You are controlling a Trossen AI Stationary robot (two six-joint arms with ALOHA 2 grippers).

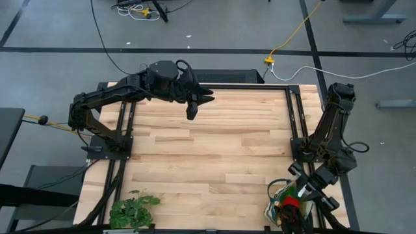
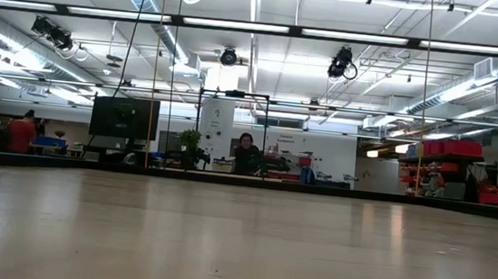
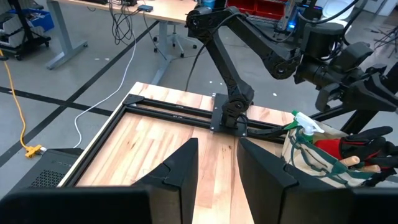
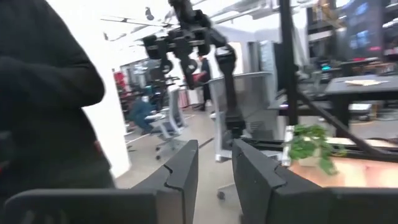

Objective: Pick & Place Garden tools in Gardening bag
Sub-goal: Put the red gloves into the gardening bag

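Observation:
The cream gardening bag [image 1: 281,207] with green trim stands at the table's near right corner. In the left wrist view the bag [image 3: 303,163] holds a green spray bottle [image 3: 303,120], a red glove [image 3: 339,148] and a wooden handle [image 3: 368,168]. My right gripper [image 1: 300,194] hovers over the bag's right side. Its fingers [image 4: 214,177] are open with nothing between them. My left gripper [image 1: 193,107] hangs high over the table's far middle part, open [image 3: 217,165] and empty, pointing toward the bag.
A leafy green plant bunch [image 1: 133,211] lies at the near left corner and shows in the right wrist view [image 4: 309,146]. A large dark blurred shape [image 4: 43,99] fills the left of that view. Bare wood [image 1: 214,149] spans the table's middle.

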